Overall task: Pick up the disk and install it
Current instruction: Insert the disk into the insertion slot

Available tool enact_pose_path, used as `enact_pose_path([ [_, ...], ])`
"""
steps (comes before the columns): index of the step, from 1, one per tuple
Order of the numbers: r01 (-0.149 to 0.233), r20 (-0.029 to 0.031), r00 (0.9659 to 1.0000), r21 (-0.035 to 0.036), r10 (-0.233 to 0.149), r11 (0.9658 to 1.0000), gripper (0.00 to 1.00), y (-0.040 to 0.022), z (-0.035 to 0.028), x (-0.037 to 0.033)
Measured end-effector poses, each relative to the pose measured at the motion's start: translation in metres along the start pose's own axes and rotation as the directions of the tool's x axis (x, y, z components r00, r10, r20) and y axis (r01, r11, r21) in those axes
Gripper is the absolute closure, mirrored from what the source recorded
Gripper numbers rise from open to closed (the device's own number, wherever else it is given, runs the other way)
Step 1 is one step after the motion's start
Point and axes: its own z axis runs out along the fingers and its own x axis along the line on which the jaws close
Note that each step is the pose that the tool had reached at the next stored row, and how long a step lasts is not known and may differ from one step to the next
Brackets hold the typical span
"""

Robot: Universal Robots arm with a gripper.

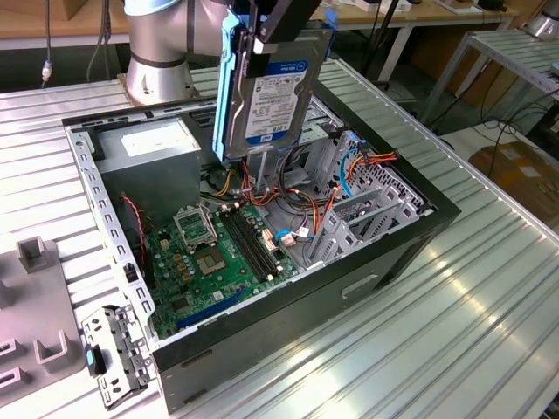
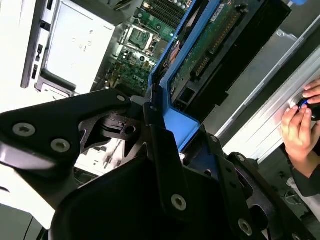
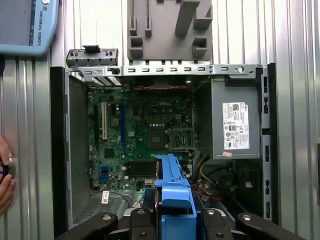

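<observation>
Clamping the disk's (image 1: 272, 92) top edge, the end effector (image 1: 262, 37) holds it upright at the exterior view's twelve o'clock above the open computer case (image 1: 441, 214), probably to line its rails up with the drive cage (image 1: 367, 214).

A workshop: ribbed metal bench (image 1: 489, 305), opened computer (image 1: 262, 336).

1. I see bright, even light in the exterior view; the ribbed surface (image 1: 472, 332) glares toward the frame's lower right.
2. In the second wrist view, the power-supply box (image 2: 75, 45) washes out white.
</observation>
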Motion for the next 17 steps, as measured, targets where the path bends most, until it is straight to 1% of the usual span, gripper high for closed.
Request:
enact_pose_path([
  [2,0.000,-0.0002,1.0000,-0.0004,0.000,1.0000,0.63,-0.0007,0.0003,0.0054],
  [3,0.000,-0.0003,1.0000,-0.0008,0.000,1.0000,0.63,-0.0014,0.0007,0.0108],
  [5,0.000,-0.0008,1.0000,-0.0015,0.000,1.0000,0.63,-0.0024,0.0009,0.0175],
  [6,0.000,-0.0009,1.0000,-0.0020,0.000,1.0000,0.63,-0.0033,0.0013,0.0231],
  [8,0.000,-0.0012,1.0000,-0.0025,0.000,1.0000,0.63,-0.0041,0.0016,0.0287],
  [9,0.000,-0.0014,1.0000,-0.0029,0.000,1.0000,0.63,-0.0048,0.0019,0.0340],
  [10,0.000,-0.0014,1.0000,-0.0031,0.000,1.0000,0.63,-0.0052,0.0021,0.0366],
  [11,0.000,-0.0018,1.0000,-0.0035,0.000,1.0000,0.63,-0.0059,0.0023,0.0411],
  [14,0.000,-0.0021,1.0000,-0.0042,0.000,1.0000,0.63,-0.0078,0.0029,0.0507],
  [16,0.000,-0.0021,1.0000,-0.0042,0.000,1.0000,0.63,-0.0102,0.0034,0.0554],
  [17,0.000,-0.0021,1.0000,-0.0043,0.000,1.0000,0.63,-0.0116,0.0035,0.0564],
])
